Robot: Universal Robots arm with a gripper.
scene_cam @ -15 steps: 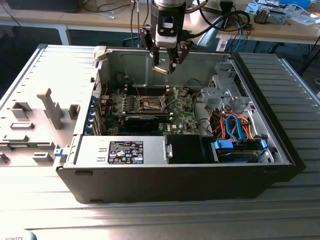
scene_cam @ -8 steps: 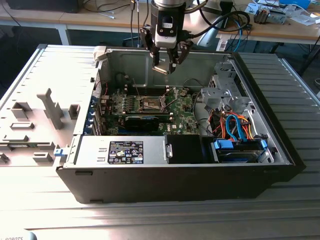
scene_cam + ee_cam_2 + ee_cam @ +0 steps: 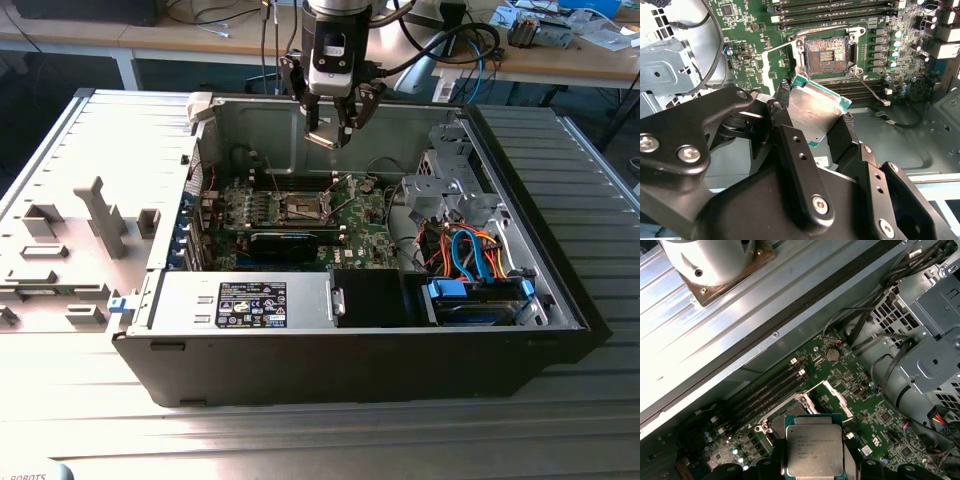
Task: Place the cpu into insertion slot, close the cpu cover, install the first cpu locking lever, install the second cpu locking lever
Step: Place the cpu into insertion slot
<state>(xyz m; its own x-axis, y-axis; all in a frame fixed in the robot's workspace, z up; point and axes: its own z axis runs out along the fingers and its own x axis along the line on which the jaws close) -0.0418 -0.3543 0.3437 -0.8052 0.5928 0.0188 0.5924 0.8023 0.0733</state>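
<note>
Tool [image 3: 335,132] clamped on opposite edges of the flat square silver-grey cpu [image 3: 814,450], chip held above the board. Square brown-gold insertion slot [image 3: 826,52] lies below tool. Thin silver cpu cover [image 3: 836,397] swung open, presumably so chip can drop in unobstructed.

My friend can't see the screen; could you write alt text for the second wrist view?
A black end effector grips a flat square silver-topped cpu with green edges, held clear of the open brownish-gold square insertion slot on a green motherboard.
</note>
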